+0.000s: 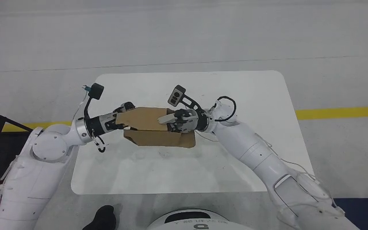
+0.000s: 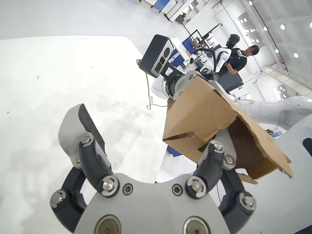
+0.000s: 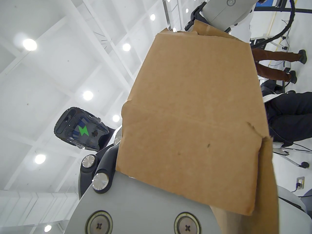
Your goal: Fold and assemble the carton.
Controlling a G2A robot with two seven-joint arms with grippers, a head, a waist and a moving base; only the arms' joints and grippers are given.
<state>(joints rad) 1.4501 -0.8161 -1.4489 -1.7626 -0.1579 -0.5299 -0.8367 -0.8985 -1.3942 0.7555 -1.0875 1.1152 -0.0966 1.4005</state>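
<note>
Over the white, round-cornered table (image 1: 241, 98), in the top view, a brown corrugated cardboard carton (image 1: 150, 118) sits between the two arms. Its long axis runs side to side across the table, from the left gripper (image 1: 125, 109) to the right gripper (image 1: 171, 118), and its right end lies slightly nearer the robot; loose flaps hang along the near side.

From the left wrist, the left gripper stands wide open; one ribbed finger pad (image 2: 91, 122) is free over the table, while the other finger (image 2: 220, 147) is tucked against the inside of a flap at the carton's open end. That open end points towards this gripper, and the carton looks lifted clear of the table.

From the right wrist, a broad carton panel lies across the right gripper and hides its grasp; whether it clamps the board I cannot tell.

The step in hand seems to be folding the end flaps. It likely goes best if the far end is braced firmly, the tucked finger pushes the flap along its scored crease rather than mid-panel, and the pressure is gentle enough not to buckle the wall.
</note>
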